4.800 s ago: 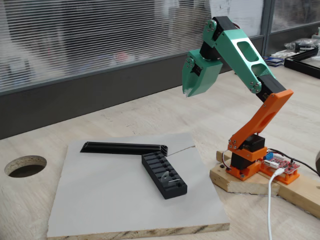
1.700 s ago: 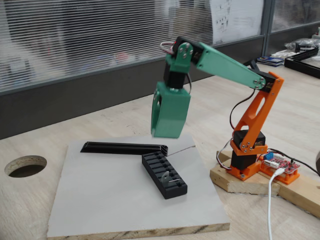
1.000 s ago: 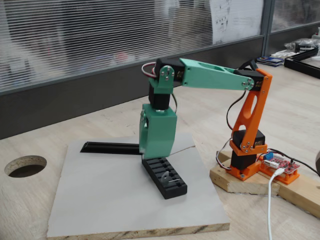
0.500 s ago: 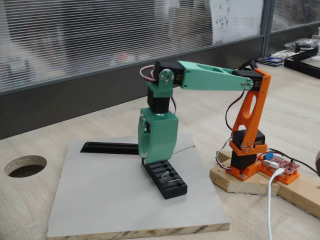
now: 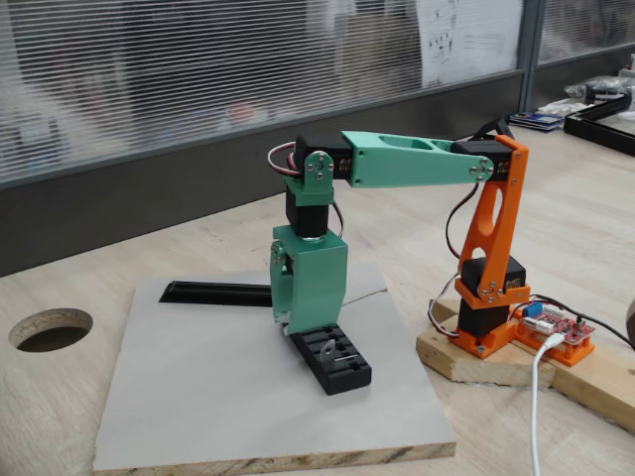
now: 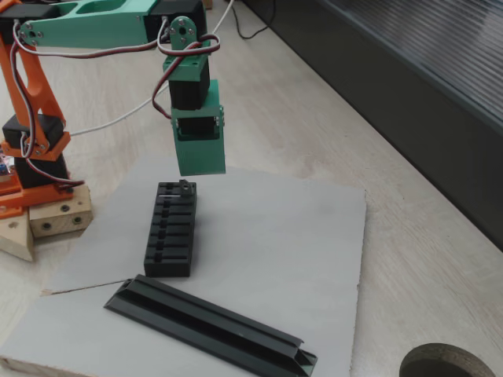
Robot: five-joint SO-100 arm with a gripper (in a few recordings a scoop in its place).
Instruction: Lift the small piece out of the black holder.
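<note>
The green gripper (image 5: 288, 329) hangs tip-down from a level green forearm, carried by an orange upper arm (image 5: 491, 233) on a wooden base block (image 5: 476, 359). In both fixed views it sits over the black holder (image 5: 333, 360); in one fixed view its lower end covers the far part of the holder, while in the other the gripper (image 6: 198, 171) hangs just above the holder's end nearest the arm base, with a narrow gap showing beneath it. Whether the fingers are spread or pressed together cannot be told, since the green housing hides their tips. The small piece (image 5: 330, 350) stands upright in a slot near the end of the black holder (image 6: 170, 229) closest to the arm base, a thin grey tab rising above the black ribs; from the other side it shows as a small tab (image 6: 185, 184) at the same end, directly below the gripper. The holder lies on a pale grey board (image 5: 198, 397) on the wooden counter (image 5: 60, 278), with a long black angled bar (image 6: 208, 323) beside its far end. A round hole (image 5: 50, 328) is cut in the counter beyond the board.
</note>
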